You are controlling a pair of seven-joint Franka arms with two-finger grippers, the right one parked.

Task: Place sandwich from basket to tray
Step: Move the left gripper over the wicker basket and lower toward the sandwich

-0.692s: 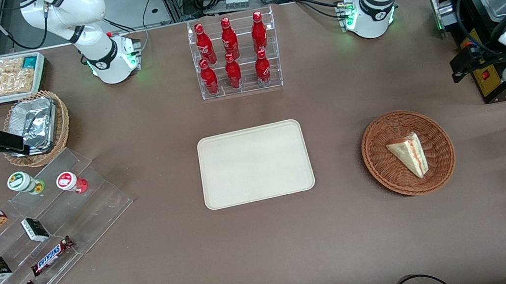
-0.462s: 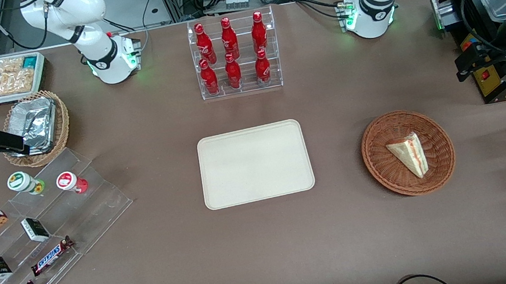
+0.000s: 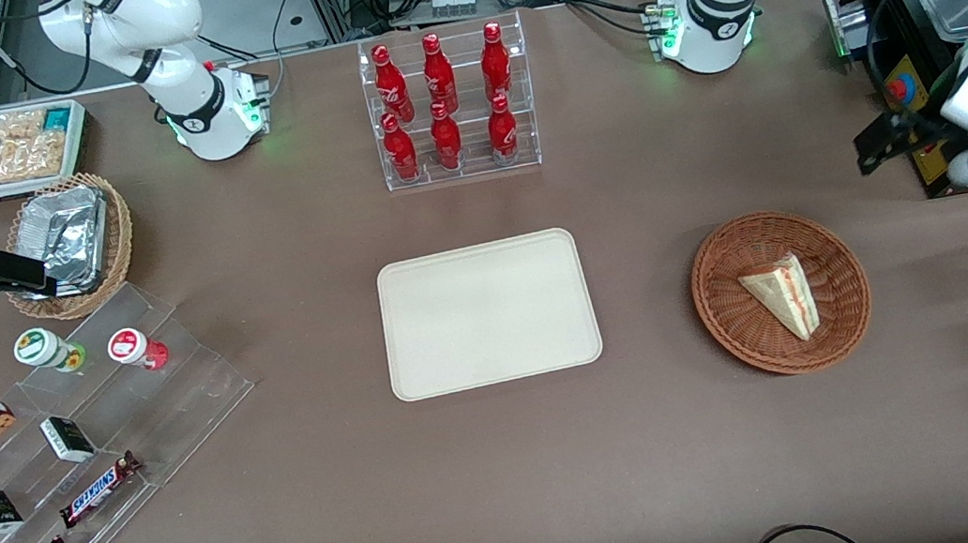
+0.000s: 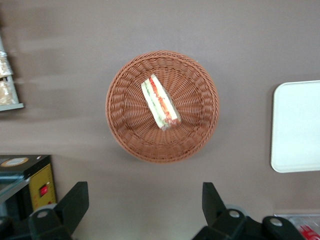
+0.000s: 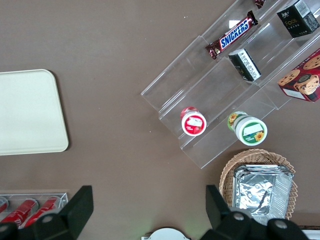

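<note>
Sandwich wedge (image 4: pixel 160 102) lies in wicker basket (image 4: pixel 125 85); tray (image 3: pixel 421 365) bare. Your gripper (image 4: pixel 145 202) hangs high, fingers wide, empty. Centre over wedge, straddle bread faces, descend straight.

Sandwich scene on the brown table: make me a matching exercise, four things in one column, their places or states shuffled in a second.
Things:
1. triangular white-bread sandwich
2. flat cream rectangular tray
3. left arm's gripper
4. round reddish-brown wicker basket

States:
A. holds nothing yet
B. open, above the table beside the basket
C. lying in the basket
D. contains the sandwich

Pairs: 1-C, 2-A, 3-B, 4-D
</note>
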